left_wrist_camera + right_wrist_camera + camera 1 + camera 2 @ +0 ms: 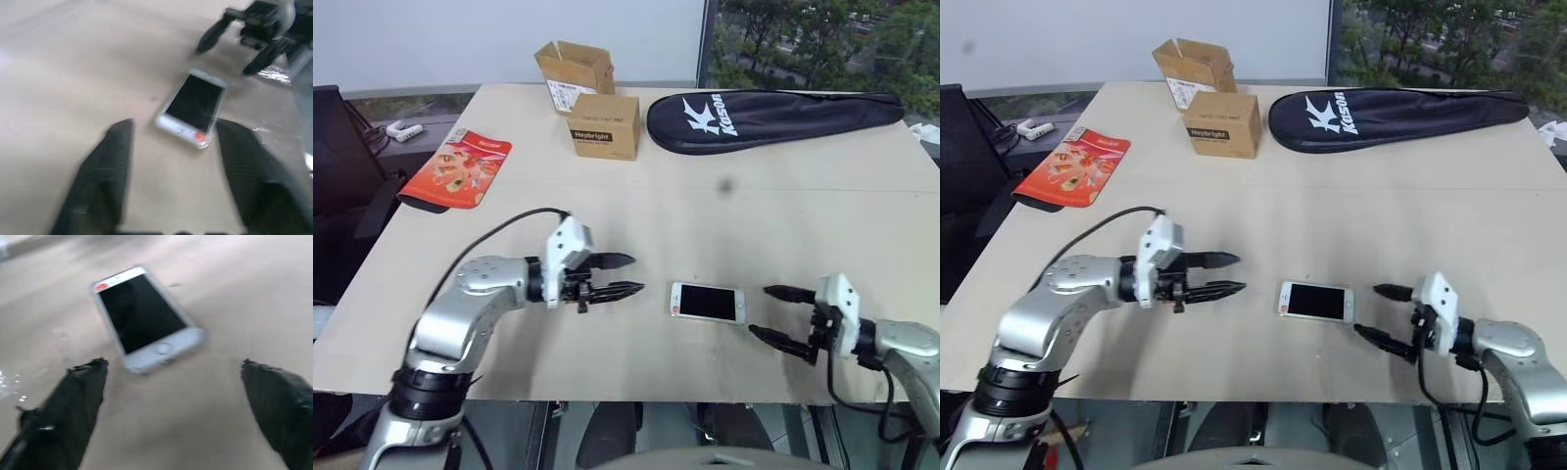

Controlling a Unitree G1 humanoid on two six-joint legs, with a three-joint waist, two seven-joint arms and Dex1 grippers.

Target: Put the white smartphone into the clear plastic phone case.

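Left eye view, near edge of table (862,211): white phone (708,302) lies flat, screen up, at lower centre of frame, between the two grippers. Long axis runs left–right across the frame. Whether the clear case is already around it: cannot tell; edges glint in the wrist views, no separate shell visible.

Right gripper (767,313), lower right: fingers spread wide, empty, tips just beside the phone's right end. Right wrist view puts the home-button end toward it.

Left gripper (632,275), lower left-centre: fingers parted, empty, pointing at the phone's left end with a clear gap. Right arm judged nearer.

Farther back, upper frame: red packet (458,168), two cardboard boxes (604,124), black racket bag (773,117).
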